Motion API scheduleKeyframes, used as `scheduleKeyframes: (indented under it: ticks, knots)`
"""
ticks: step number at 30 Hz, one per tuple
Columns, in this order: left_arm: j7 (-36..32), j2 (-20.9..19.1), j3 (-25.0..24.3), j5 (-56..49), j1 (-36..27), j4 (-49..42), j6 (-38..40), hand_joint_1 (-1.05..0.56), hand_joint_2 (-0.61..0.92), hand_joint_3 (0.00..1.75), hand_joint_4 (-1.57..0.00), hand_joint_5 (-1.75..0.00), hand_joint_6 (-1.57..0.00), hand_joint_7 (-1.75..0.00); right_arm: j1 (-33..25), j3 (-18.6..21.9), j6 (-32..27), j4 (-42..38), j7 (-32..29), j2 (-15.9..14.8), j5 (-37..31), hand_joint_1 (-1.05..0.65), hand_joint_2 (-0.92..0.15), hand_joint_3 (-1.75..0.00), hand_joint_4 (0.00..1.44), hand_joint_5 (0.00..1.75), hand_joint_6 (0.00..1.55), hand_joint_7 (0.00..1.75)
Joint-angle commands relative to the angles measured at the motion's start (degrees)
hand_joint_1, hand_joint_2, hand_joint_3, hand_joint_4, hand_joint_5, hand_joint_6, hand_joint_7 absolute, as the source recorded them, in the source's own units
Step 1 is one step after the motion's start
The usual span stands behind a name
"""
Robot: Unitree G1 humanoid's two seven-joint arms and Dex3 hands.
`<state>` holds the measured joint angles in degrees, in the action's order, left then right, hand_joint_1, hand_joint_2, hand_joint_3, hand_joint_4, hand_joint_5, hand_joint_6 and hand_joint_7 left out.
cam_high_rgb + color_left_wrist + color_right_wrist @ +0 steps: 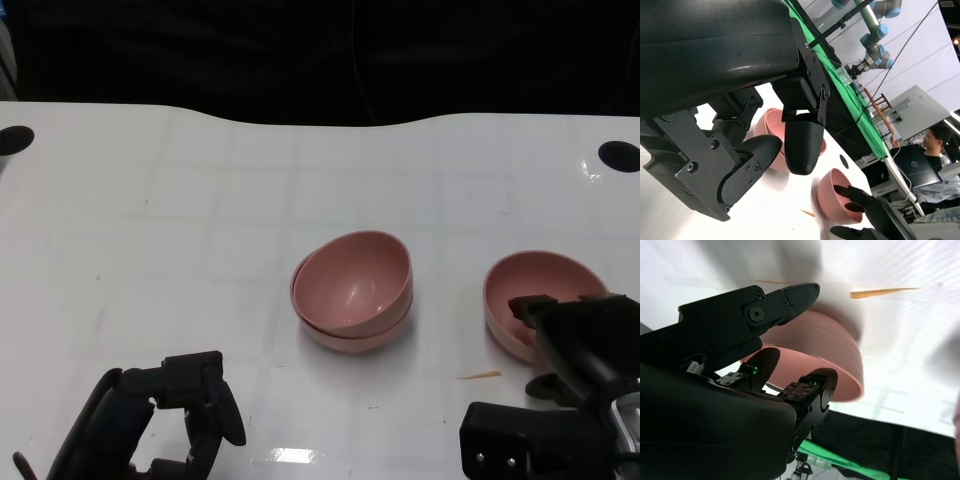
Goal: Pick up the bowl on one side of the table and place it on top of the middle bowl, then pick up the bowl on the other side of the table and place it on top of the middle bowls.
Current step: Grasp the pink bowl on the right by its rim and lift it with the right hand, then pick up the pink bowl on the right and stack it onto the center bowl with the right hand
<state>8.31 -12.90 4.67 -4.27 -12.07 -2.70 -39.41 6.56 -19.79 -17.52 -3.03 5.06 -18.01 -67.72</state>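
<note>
The pink bowl on the right of the table looks light, hard and smooth, so it may slip; the thin rim is the best place to hold. The right hand has its fingers around the near rim, two inside. The left hand is shut and holds nothing. Two pink bowls sit stacked in the middle, the top one tilted.

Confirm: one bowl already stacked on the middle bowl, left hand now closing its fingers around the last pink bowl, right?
Wrong hand. It's the right hand with its fingers around the rim of the last pink bowl, as the head view shows; the right wrist view confirms fingers inside and outside the rim. The left hand holds nothing. One bowl does sit tilted on the middle bowl.
</note>
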Motion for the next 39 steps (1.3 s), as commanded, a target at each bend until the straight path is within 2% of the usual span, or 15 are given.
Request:
scheduleKeyframes:
  ticks: [1, 3, 4, 6, 9, 13, 17, 20, 22, 24, 25, 27, 34, 37, 39]
  knots:
    - [0.6, -0.24, -0.21, 0.2, -0.12, 0.59, -0.6, -0.08, 0.31, 1.51, -0.93, -1.67, -0.89, -1.43, 2.41, -1.36, 0.89, -2.03, 3.03, -2.8, 0.43, -0.5, -0.91, -0.01, 0.73, 0.37, 0.6, 0.04]
    - [0.56, -0.13, -0.22, 0.04, -0.21, 0.89, -0.45, -0.07, 0.31, 1.51, -0.93, -1.68, -0.88, -1.43, 4.39, -2.42, 2.33, -4.54, 4.44, -3.96, 0.92, -0.48, -0.92, -0.03, 0.82, 0.45, 0.67, 0.05]
    - [0.51, -0.09, -0.25, -0.06, -0.3, 1.1, -0.29, -0.07, 0.3, 1.52, -0.93, -1.68, -0.88, -1.43, 5.28, -2.67, 3.29, -6.07, 4.12, -4.28, 1.62, -0.42, -0.92, -0.04, 0.8, 0.85, 0.76, 0.04]
    - [0.47, -0.05, -0.32, -0.13, -0.36, 1.22, -0.22, -0.07, 0.3, 1.52, -0.93, -1.68, -0.88, -1.44, 6.7, -3.13, 5.25, -8.7, 2.64, -4.79, 3.03, -0.34, -0.92, -0.04, 0.84, 1.29, 0.84, 0.03]
    - [0.41, -0.03, -0.41, -0.22, -0.28, 1.06, -0.39, -0.07, 0.3, 1.52, -0.93, -1.68, -0.87, -1.44, 8.1, -3.84, 8.19, -12.21, -1.36, -5.33, 4.24, -0.27, -0.92, -0.05, 0.87, 1.51, 0.9, 0.03]
    - [0.56, -0.16, -0.37, -0.35, -0.16, 0.94, -0.2, -0.07, 0.31, 1.5, -0.92, -1.67, -0.86, -1.44, 9.04, -3.68, 13.96, -16.34, -9.13, -5.94, 7.64, -0.26, -0.92, -0.2, 0.85, 1.61, 1.09, 0.09]
    - [0.79, -0.23, -0.22, -0.28, -0.04, 0.93, 0.07, -0.08, 0.32, 1.5, -0.91, -1.68, -0.86, -1.44, 9.6, -2.69, 18.76, -18.72, -18.94, -6.09, 10.4, -0.25, -0.92, -0.14, 0.85, 1.74, 0.88, 1.02]
    - [0.94, -0.24, -0.22, -0.4, -0.02, 1.01, 0.37, -0.08, 0.33, 1.48, -0.9, -1.69, -0.85, -1.44, 9.72, -1.32, 21.4, -18.52, -26.31, -5.82, 12.24, -0.24, -0.88, -0.02, 0.89, 1.75, 1.09, 0.41]
    - [1.04, -0.26, -0.22, -0.43, -0.01, 1.02, 0.44, -0.08, 0.34, 1.47, -0.9, -1.68, -0.85, -1.44, 9.97, -0.83, 23.65, -18.51, -30.77, -5.89, 13.01, -0.19, -0.83, -0.01, 0.91, 1.75, 1.22, 0.37]
    - [1.04, -0.32, -0.25, -0.57, 0.1, 0.81, 0.18, -0.08, 0.34, 1.46, -0.9, -1.68, -0.85, -1.43, 10.3, -0.58, 25.55, -18.58, -34.05, -5.91, 13.56, -0.15, -0.79, -0.01, 0.93, 1.75, 1.12, 0.73]
    - [1.02, -0.33, -0.27, -0.61, 0.16, 0.62, -0.05, -0.08, 0.34, 1.46, -0.9, -1.69, -0.84, -1.43, 10.47, -0.45, 26.48, -18.32, -35.34, -5.87, 13.83, -0.12, -0.78, -0.01, 0.94, 1.75, 0.95, 1.19]
    - [1.09, -0.34, -0.29, -0.44, 0.21, 0.41, -0.25, -0.08, 0.34, 1.46, -0.89, -1.69, -0.84, -1.43, 10.79, -0.46, 27.44, -17.39, -36.55, -5.89, 13.71, -0.11, -0.78, -0.01, 0.95, 1.75, 0.81, 1.57]
    - [1.23, -0.4, -0.44, -0.32, 0.36, -0.17, -0.31, -0.08, 0.34, 1.46, -0.88, -1.71, -0.83, -1.44, 12.58, -0.32, 32.95, -15.84, -33.84, -4.9, 18.08, -0.09, -0.84, -0.05, 0.97, 1.75, 0.78, 1.65]
    - [1.66, -0.54, -0.39, 0.04, 0.36, -0.4, -0.06, -0.07, 0.34, 1.46, -0.88, -1.71, -0.83, -1.45, 15.29, -0.64, 37.82, -18.49, -34.52, -3.62, 20.7, -0.08, -0.41, -1.04, 0.98, 1.75, 0.79, 1.68]
    - [1.82, -0.68, -0.46, -0.04, 0.29, -0.41, 0.19, -0.07, 0.34, 1.46, -0.88, -1.71, -0.83, -1.45, 17.44, -1.25, 41.3, -21.02, -35.77, -3.1, 21.04, -0.07, -0.32, -1.23, 0.99, 1.75, 0.8, 1.68]
